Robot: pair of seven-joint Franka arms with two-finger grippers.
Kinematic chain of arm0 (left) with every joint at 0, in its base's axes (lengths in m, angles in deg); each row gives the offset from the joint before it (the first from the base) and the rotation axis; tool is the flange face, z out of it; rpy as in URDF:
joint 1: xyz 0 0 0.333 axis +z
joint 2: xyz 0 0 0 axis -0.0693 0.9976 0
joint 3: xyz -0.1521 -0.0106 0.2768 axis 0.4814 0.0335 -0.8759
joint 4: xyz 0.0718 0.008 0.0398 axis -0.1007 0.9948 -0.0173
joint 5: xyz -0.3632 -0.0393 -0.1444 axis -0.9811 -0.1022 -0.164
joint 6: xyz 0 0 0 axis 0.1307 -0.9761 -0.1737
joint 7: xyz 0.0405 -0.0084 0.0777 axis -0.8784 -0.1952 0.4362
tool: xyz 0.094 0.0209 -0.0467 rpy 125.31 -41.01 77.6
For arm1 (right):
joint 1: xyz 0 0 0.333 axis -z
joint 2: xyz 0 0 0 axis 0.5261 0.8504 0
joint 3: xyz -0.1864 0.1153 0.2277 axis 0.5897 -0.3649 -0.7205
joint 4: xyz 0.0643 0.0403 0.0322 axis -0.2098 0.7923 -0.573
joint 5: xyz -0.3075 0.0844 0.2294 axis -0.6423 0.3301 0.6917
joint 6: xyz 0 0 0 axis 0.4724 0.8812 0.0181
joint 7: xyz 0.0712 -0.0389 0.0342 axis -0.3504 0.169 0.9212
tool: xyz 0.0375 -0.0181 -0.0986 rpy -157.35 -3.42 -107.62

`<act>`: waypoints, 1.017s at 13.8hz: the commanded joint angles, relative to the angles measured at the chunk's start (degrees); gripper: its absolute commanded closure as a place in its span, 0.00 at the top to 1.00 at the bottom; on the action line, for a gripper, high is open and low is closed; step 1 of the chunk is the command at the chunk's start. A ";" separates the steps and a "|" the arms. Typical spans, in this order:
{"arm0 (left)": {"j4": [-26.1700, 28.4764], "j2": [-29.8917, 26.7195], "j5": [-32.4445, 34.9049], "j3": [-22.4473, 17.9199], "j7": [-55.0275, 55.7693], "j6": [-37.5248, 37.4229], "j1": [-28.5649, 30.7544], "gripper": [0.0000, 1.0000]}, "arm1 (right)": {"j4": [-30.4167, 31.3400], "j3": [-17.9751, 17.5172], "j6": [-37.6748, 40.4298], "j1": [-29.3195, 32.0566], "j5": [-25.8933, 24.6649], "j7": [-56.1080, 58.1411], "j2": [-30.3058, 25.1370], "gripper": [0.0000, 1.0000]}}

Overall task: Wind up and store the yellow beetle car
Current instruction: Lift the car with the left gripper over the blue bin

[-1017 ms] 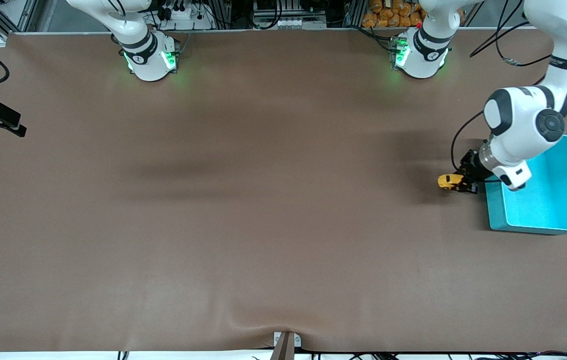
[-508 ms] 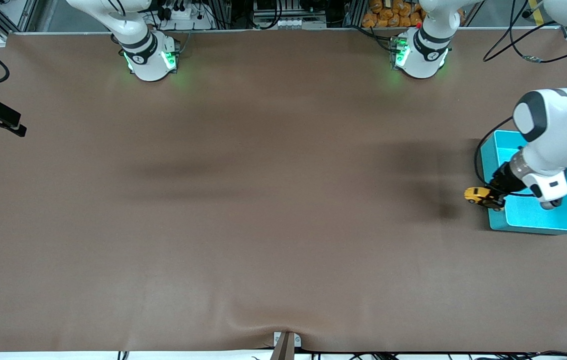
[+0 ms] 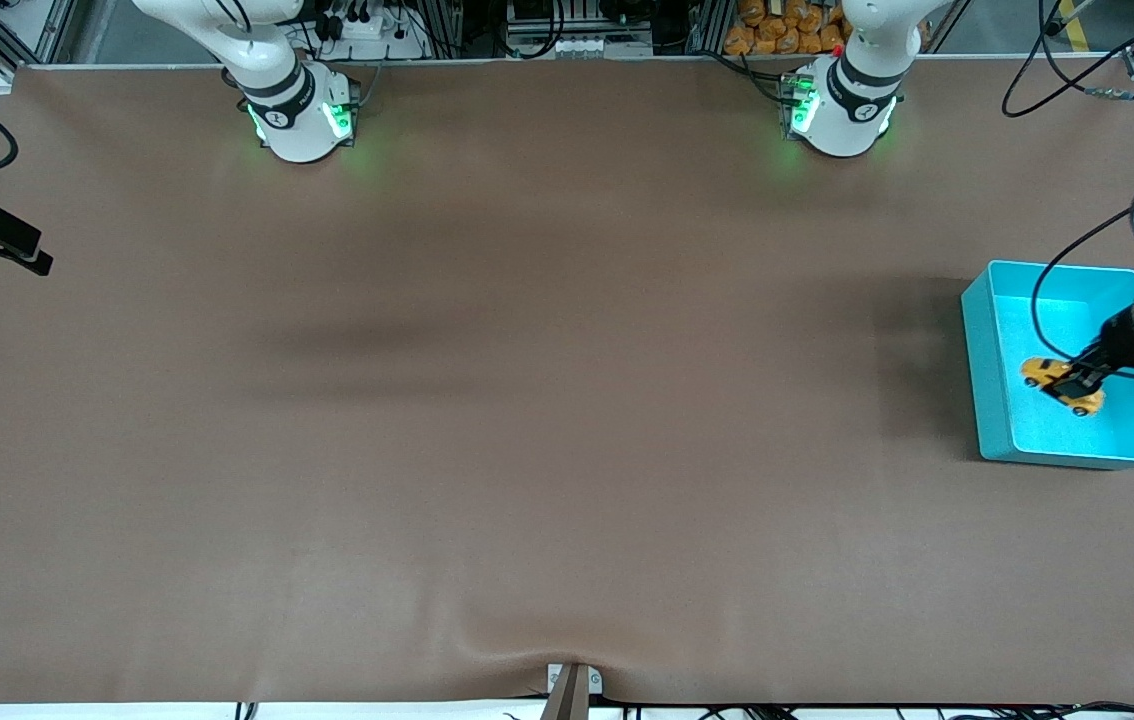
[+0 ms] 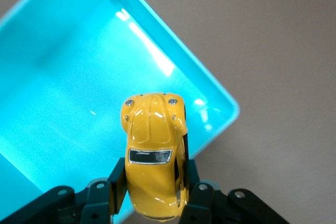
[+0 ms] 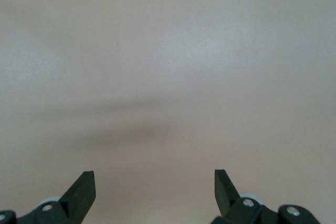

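One yellow beetle car [image 3: 1062, 385] hangs over the inside of the turquoise bin [image 3: 987, 380], which sits on the brown bench [image 3: 527, 400] at the left arm's end. A second ago the car was outside the bin, just beside its wall. Left end effector [image 4: 152, 195] pinches the car's sides; right end effector [image 5: 155, 190] waits spread wide, holding nothing.

No readable text, label, brand, number or sign showed anywhere in views.
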 commanded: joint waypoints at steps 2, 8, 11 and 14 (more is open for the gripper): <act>-3.59 2.81 1.31 0.63 -14.45 -2.82 3.86 0.00 | 0.87 -0.79 0.04 0.83 0.12 -0.77 -0.86 1.00; -4.21 7.73 11.39 0.19 -31.44 -2.82 5.80 0.00 | 0.96 -0.79 0.04 0.92 0.13 -0.60 -0.86 1.00; -4.12 10.28 14.40 0.19 -32.41 -2.82 6.76 0.00 | 0.96 -0.79 0.12 0.92 0.13 -0.60 -0.86 1.00; -4.03 11.96 18.88 0.19 -31.36 -2.56 6.68 0.00 | 1.04 -0.79 0.12 0.92 0.13 -0.60 -0.86 1.00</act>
